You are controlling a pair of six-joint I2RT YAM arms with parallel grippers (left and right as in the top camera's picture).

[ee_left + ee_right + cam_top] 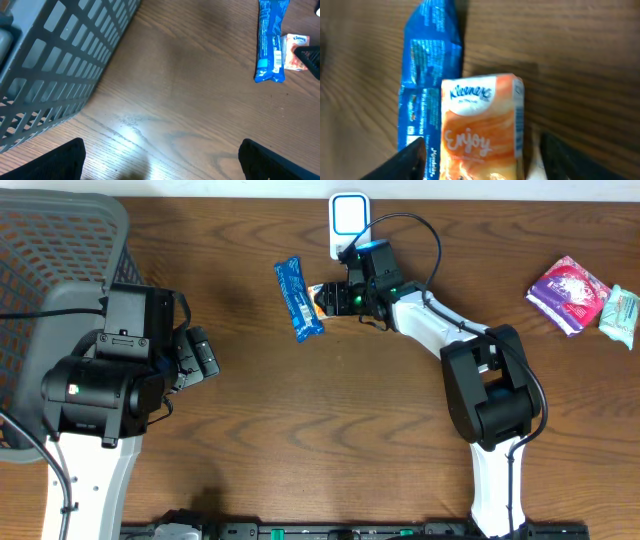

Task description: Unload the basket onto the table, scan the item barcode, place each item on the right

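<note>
Overhead: right gripper (334,298) astride the Kleenex pack (321,299), toward the table's 12 o'clock.
Its fingers stand spread on either side of the orange pack with gaps showing, not clamped. The pack lies flat against a blue wrapper (299,300) at its 9 o'clock; the white scanner (348,218) stands near at 1 o'clock. Left gripper (198,358) hangs released and empty beside the grey basket (60,260).

Overhead looks straight down over the bench (300,430); the closer wrist views both catch the tissue pack (292,52)
</note>
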